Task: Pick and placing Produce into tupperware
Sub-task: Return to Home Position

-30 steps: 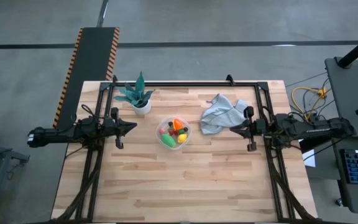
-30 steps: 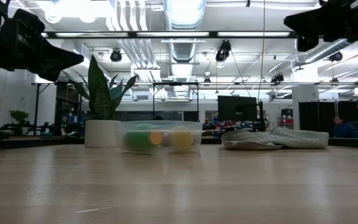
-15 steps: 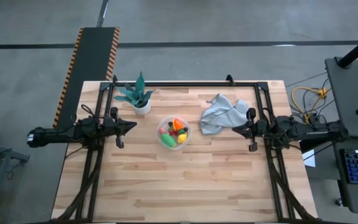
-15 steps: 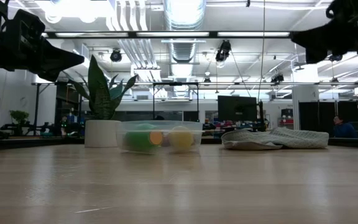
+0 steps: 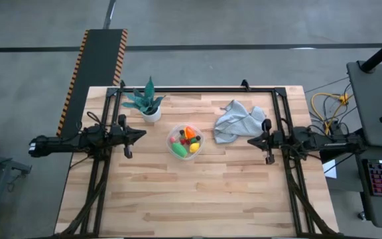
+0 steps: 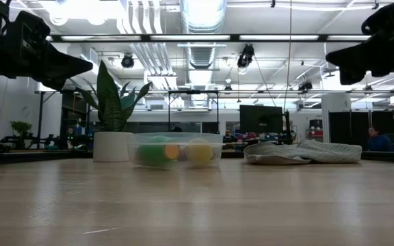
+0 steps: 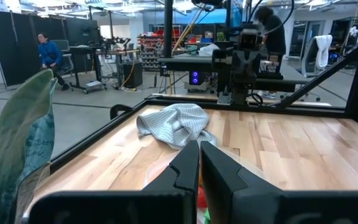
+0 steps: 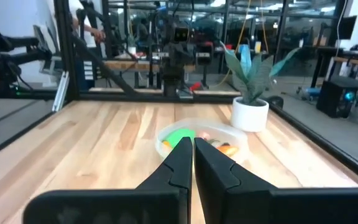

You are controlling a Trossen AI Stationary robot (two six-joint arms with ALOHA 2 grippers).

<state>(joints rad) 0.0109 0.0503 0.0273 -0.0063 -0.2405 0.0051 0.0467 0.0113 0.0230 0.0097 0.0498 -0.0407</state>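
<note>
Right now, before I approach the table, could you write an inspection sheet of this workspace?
Surface: wooden table, no loose produce seen on it.
Job's things: produce lies inside the tupperware.
Clutter: plant and cloth, both apart from the tupperware.
Grippers: left gripper and right gripper at opposite sides, fingers shut, empty.
Cables: yellow cables off the table.
Surroundings: a person in the room beyond.
</note>
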